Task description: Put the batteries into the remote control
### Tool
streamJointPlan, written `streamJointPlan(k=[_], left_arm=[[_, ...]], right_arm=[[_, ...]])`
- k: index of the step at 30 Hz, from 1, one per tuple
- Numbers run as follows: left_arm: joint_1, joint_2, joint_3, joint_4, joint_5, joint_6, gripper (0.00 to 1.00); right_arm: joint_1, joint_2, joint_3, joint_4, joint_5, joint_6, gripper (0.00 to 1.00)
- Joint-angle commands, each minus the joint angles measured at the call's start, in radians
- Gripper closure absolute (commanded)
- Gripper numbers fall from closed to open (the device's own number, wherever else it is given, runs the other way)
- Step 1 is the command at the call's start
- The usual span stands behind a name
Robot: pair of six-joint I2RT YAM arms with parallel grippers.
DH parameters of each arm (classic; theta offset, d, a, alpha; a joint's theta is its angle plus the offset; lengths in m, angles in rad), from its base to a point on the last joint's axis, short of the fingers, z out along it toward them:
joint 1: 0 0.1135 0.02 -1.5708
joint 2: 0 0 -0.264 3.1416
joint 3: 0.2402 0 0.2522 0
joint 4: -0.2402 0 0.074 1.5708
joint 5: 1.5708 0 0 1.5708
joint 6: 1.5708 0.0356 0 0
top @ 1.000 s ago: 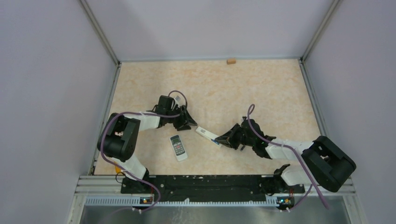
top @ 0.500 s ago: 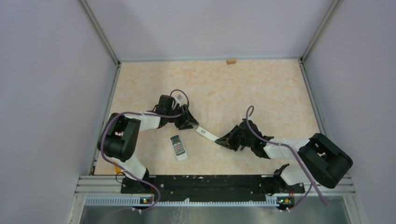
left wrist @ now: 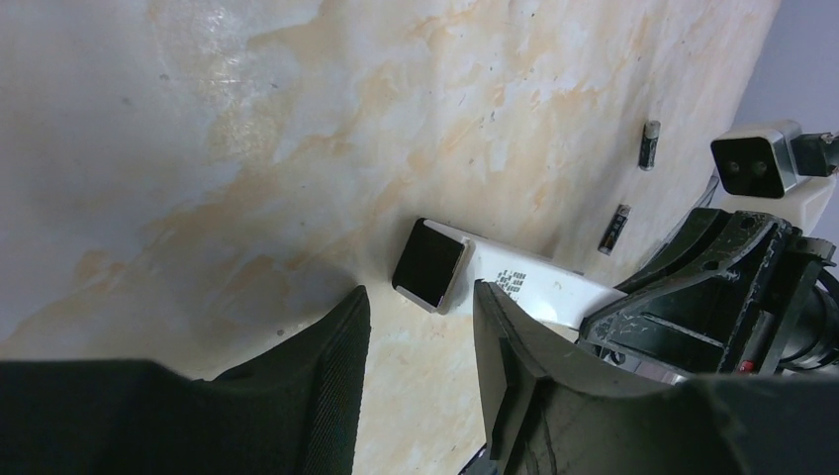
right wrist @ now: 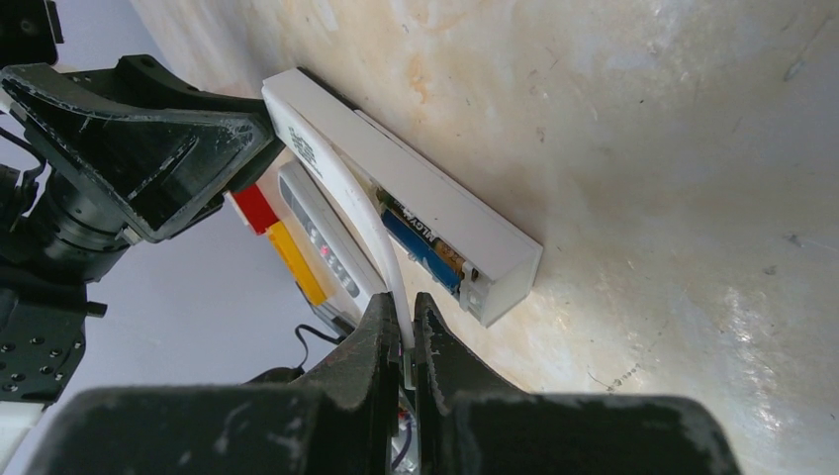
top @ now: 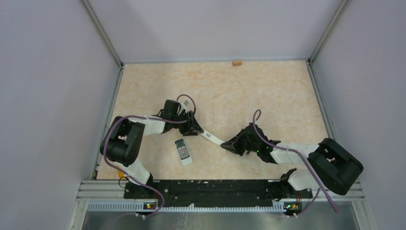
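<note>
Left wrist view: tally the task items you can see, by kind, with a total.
Batteries: 2
Remote: 1
Total: 3

Both your arms match: left arm [top: 143, 125] and right arm [top: 292, 152] have white link shells and black joint housings. A purple cable [top: 253, 120] loops behind each set of jaws. The left gripper [top: 194, 129] has black fingers [left wrist: 331, 376] with finely ribbed inner faces. The right gripper [top: 226, 143] is a scuffed black wedge, with a white twin-lens camera box [left wrist: 757, 163] behind its jaws.
</note>
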Motion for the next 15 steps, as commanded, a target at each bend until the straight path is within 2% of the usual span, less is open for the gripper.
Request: streamJointPlan(k=[1, 8, 13, 15], left_arm=[[-0.017, -0.016, -0.001, -0.006, -0.005, 0.041, 0.53], [-0.038, 0.012, 0.015, -0.036, -0.015, 0.064, 0.54], [-0.05, 0.023, 0.027, -0.099, -0.086, 0.091, 0.63], [-0.056, 0.031, 0.036, -0.119, -0.112, 0.101, 0.63]], right_arm=[[0.008, -0.002, -0.022, -0.153, 0.074, 0.014, 1.0], [0.008, 0.006, -0.009, -0.199, 0.068, 0.003, 1.0], [0.008, 0.011, -0.008, -0.205, 0.067, 0.005, 1.0], [0.008, 0.014, -0.008, -0.205, 0.065, 0.003, 1.0]])
